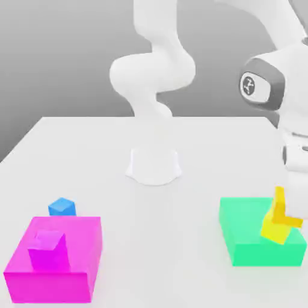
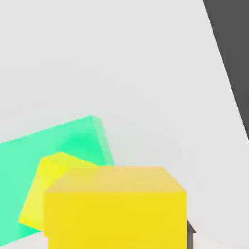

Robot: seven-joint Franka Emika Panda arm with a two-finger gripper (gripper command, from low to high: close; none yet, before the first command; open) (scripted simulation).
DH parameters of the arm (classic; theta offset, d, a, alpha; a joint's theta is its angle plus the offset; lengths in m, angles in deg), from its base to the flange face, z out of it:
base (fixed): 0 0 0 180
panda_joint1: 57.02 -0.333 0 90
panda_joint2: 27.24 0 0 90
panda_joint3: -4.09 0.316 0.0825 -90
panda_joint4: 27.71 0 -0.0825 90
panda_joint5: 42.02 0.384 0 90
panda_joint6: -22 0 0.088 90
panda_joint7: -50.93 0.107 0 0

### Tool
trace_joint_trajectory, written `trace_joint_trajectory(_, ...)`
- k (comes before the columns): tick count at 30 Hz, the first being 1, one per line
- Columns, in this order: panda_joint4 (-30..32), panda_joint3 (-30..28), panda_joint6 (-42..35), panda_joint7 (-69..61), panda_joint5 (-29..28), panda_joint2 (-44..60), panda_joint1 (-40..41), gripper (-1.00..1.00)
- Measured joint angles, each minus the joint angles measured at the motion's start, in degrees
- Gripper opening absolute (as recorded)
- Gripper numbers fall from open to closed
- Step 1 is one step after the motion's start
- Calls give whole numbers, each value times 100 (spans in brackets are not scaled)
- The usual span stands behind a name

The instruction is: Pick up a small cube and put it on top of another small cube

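While the fingers pinch a yellow cube [image 2: 116, 206], the white table [image 1: 156, 204] meets grey backdrop.

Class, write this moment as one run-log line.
claw: shut on small bright yellow cube | held above flat green block | second small yellow cube: resting on green block | stacking: not yet done

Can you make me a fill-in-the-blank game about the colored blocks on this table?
1. The two matching little cubes near the flat green block are colored ____.
2. The small blue cube sits just behind the big ____ block.
3. The small purple cube rests on ____ of that big block.
4. One small cube is up close in the hand view, while another small cube lies on the ____ block.

Missing words: yellow; pink; top; green
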State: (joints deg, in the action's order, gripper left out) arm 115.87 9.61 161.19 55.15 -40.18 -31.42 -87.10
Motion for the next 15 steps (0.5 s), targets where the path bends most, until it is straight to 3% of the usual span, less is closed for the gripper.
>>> trace_joint_trajectory(4, 267, -1, 634, 173, -149, 356, -67, -100)
trace_joint_trajectory(5, 309, 1, 846, 202, -187, 525, -61, 100)
trace_joint_trajectory(11, 330, 3, 954, 220, -210, 610, -52, 100)
trace_joint_trajectory(15, 217, 8, 297, 161, -127, 59, -65, 100)
